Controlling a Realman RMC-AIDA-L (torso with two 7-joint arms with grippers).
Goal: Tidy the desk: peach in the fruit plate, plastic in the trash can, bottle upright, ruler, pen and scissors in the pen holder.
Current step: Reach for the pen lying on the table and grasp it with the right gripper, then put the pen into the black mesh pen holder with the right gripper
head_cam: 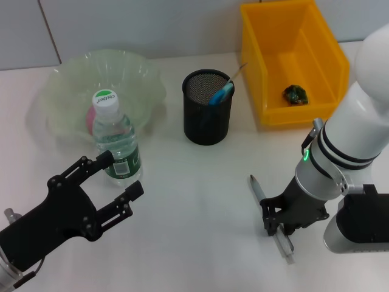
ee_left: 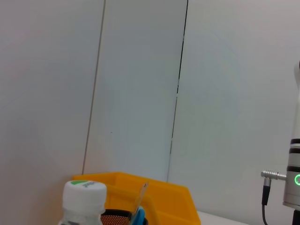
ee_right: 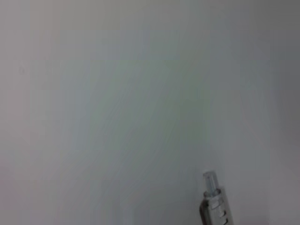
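Observation:
The clear water bottle point(head_cam: 115, 141) with a white cap stands upright in front of the translucent green fruit plate point(head_cam: 140, 73); its cap shows in the left wrist view point(ee_left: 84, 191). A pink peach point(head_cam: 90, 119) lies in the plate. My left gripper point(head_cam: 121, 174) is open just in front of the bottle, holding nothing. The black mesh pen holder point(head_cam: 208, 115) holds blue-handled scissors point(head_cam: 221, 94) and a ruler point(head_cam: 236, 73). A grey pen point(head_cam: 258, 191) lies on the table, and my right gripper point(head_cam: 277, 229) is down over its middle. The pen's end shows in the right wrist view point(ee_right: 213, 201).
A yellow bin point(head_cam: 267, 115) stands at the back right with a crumpled green piece of plastic point(head_cam: 296, 94) inside. The bin point(ee_left: 159, 199) and the pen holder's rim point(ee_left: 117, 219) also show in the left wrist view. A wall lies behind the table.

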